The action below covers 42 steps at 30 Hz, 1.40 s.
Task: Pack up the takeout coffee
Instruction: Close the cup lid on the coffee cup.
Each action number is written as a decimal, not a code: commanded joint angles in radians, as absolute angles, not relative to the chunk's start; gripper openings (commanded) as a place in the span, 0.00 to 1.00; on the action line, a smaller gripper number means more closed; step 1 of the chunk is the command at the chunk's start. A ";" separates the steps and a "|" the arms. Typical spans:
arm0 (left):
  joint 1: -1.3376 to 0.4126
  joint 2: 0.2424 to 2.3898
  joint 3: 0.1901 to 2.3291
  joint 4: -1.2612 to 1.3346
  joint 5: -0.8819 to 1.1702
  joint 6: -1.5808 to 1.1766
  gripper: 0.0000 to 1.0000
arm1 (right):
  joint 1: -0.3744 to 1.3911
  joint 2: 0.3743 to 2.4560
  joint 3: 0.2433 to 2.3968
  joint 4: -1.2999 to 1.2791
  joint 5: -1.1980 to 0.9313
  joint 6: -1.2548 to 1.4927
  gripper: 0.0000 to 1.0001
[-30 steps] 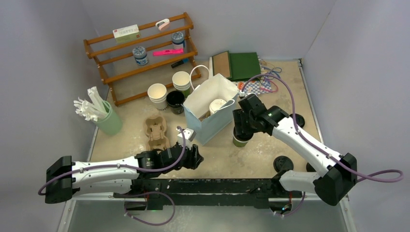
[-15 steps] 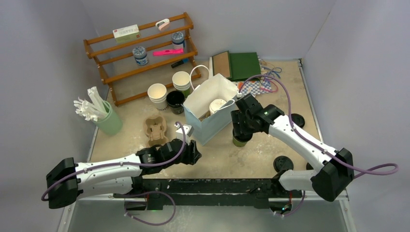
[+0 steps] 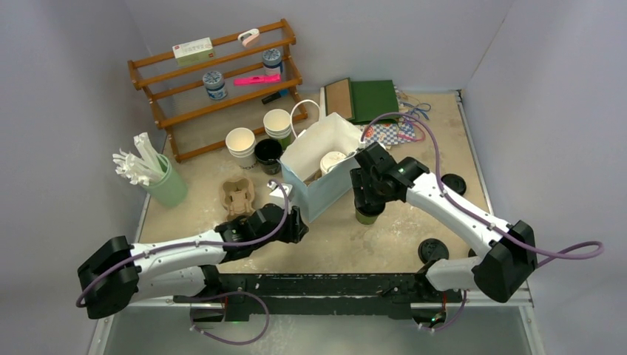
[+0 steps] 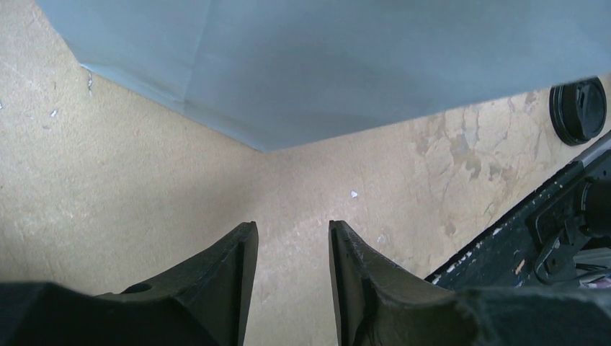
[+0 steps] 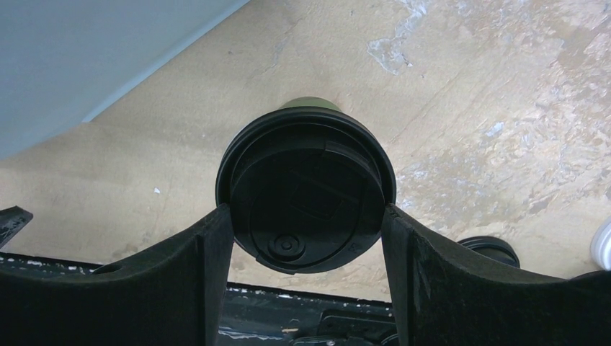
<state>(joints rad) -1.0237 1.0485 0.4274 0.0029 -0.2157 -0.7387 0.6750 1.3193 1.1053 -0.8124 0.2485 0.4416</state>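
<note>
Right of the paper bag [image 3: 325, 194], the right gripper [image 3: 367, 194] pinches the black-lidded cup [image 5: 306, 187], one finger pressed against each side of the lid. Whether the cup's base rests on the table [image 3: 370, 248] cannot be told. Inside the bag stands the white-lidded cup [image 3: 332, 160]. Left gripper [image 4: 292, 227] hovers low by the bag's near corner, fingers parted, nothing between them.

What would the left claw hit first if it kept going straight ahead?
Probably the paper bag: its bottom corner sits dead ahead of the left claw, only bare table between.
</note>
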 commanded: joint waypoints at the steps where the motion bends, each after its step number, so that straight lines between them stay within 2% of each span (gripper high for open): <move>1: -0.998 1.099 0.417 0.118 -0.187 -0.706 0.42 | 0.684 1.356 1.049 -0.886 0.240 0.475 0.62; 8: -0.950 1.240 0.432 0.253 -0.169 -0.669 0.42 | 0.684 1.346 1.011 -0.912 0.241 0.512 0.61; 20: -0.868 1.474 0.578 0.368 -0.187 -0.591 0.41 | 0.684 1.359 0.977 -0.932 0.229 0.526 0.61; 27: -0.867 1.358 0.583 0.262 -0.151 -0.616 0.40 | 0.684 1.389 0.976 -0.984 0.201 0.544 0.61; 35: -0.881 1.176 0.566 0.162 -0.091 -0.774 0.39 | 0.684 1.412 0.940 -0.995 0.198 0.570 0.60; 42: -0.966 1.187 0.632 0.149 -0.081 -0.844 0.39 | 0.684 1.442 0.924 -1.007 0.187 0.570 0.60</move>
<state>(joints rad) -0.9253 1.1748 0.5709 0.1604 -0.1051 -0.7834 0.6788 1.3224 1.0504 -0.8131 0.2543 0.5316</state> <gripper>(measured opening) 0.393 0.713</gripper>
